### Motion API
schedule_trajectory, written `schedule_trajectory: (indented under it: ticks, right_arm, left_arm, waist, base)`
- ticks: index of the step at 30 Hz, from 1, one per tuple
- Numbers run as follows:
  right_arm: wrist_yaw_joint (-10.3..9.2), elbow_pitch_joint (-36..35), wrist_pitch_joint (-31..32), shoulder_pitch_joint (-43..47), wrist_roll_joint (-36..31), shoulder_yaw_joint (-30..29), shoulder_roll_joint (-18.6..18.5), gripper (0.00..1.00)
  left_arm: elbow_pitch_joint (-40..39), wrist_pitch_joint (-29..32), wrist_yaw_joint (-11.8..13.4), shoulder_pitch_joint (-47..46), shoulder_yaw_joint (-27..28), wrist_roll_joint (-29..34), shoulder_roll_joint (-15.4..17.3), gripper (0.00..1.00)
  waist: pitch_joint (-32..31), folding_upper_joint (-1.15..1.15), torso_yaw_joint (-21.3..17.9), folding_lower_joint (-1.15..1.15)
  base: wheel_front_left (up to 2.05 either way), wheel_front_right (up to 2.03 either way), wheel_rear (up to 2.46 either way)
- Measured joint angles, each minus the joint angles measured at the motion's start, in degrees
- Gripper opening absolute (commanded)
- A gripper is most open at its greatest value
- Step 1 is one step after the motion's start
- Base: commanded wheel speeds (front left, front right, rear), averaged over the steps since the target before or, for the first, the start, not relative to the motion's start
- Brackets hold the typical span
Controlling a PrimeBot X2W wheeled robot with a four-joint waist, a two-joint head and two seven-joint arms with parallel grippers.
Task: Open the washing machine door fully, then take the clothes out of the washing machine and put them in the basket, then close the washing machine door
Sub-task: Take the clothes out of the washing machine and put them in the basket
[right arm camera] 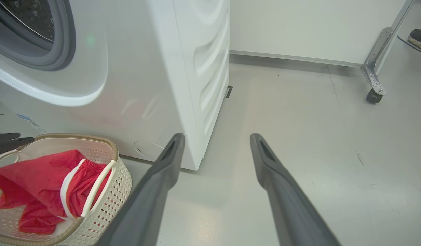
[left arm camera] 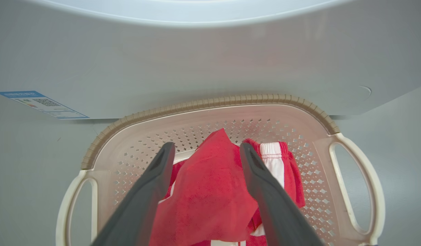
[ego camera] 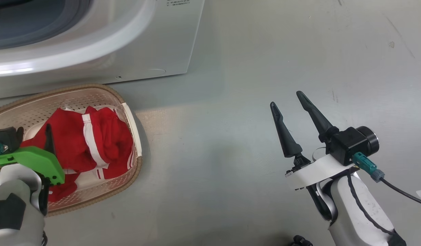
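Bright even light, glare strip on washing machine (ego camera: pixel 135 48), soft shadow by basket (ego camera: pixel 94 88), 2 wrist cams fisheye

Caught the right gripper (right arm camera: pixel 217 137) spread wide at bottom centre, washing machine (right arm camera: pixel 138 75) upper left, red clothes (right arm camera: pixel 32 177) piled in the basket (right arm camera: pixel 114 191) lower left.

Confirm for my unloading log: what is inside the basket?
Red clothes with white stripes lie heaped in the basket. Whatever lies under the heap is covered.
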Motion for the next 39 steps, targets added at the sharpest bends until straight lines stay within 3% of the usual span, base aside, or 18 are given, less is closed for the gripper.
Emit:
schedule_trajectory:
  ticks: [26, 39]
  right_arm:
    - [-0.01, 2.04, -0.01, -0.59, 0.4, -1.77, 0.01, 1.0]
    - [-0.08, 2.52, -0.01, 1.92, 1.4, -5.19, 0.01, 1.0]
  left_arm:
    - [1.01, -3.03, -1.67, -0.85, -1.42, 1.03, -2.87, 1.0]
    - [-13.21, -3.18, -2.67, 1.78, -0.03, 2.85, -4.63, 1.0]
  waist:
    - [-8.33, 0.0, 2.48, 0.0]
    - [-15.71, 0.0, 4.81, 0.0]
  base:
    - [0.0, 0.0, 0.0]
    - [0.0, 0.0, 0.0]
